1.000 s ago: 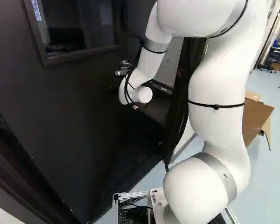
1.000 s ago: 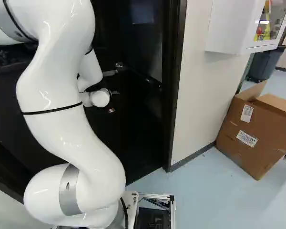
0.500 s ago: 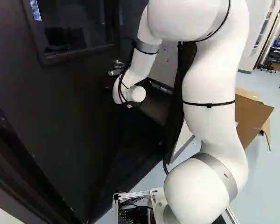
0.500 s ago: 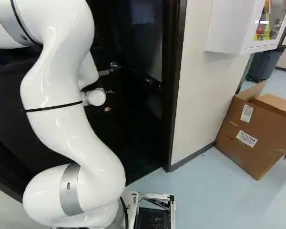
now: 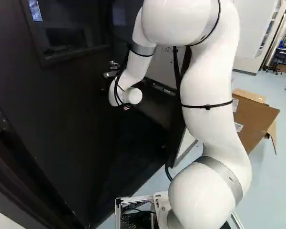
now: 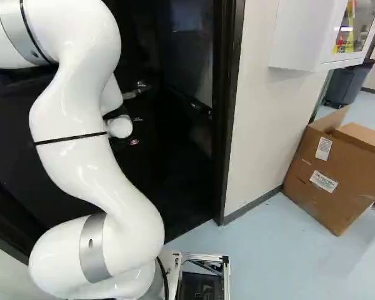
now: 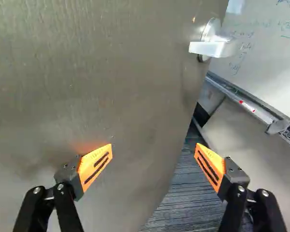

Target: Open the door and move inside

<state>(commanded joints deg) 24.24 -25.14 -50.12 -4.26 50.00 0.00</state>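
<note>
Standing ajar at the left of the left base view, the dark, flat-faced door [image 5: 62, 129] keeps its long axis upright and slants away from its hinge side toward its free edge. Its silvery metal lever handle [image 7: 208, 48] points from that edge inward across the face, a flat bar on a round rose. The black end effector with ridged orange pads [image 5: 126, 108] has its fingers wide apart, near the door and below the handle; one lies over the faintly grained face, the other past the free edge. Through the opening show a glossy whiteboard [image 7: 266, 53] with handwriting, its grey metal tray [image 7: 251, 108] and dark ribbed flooring [image 7: 188, 198]. The smooth, tubular white arm [image 5: 207, 86] bends above, banded in grey.
</note>
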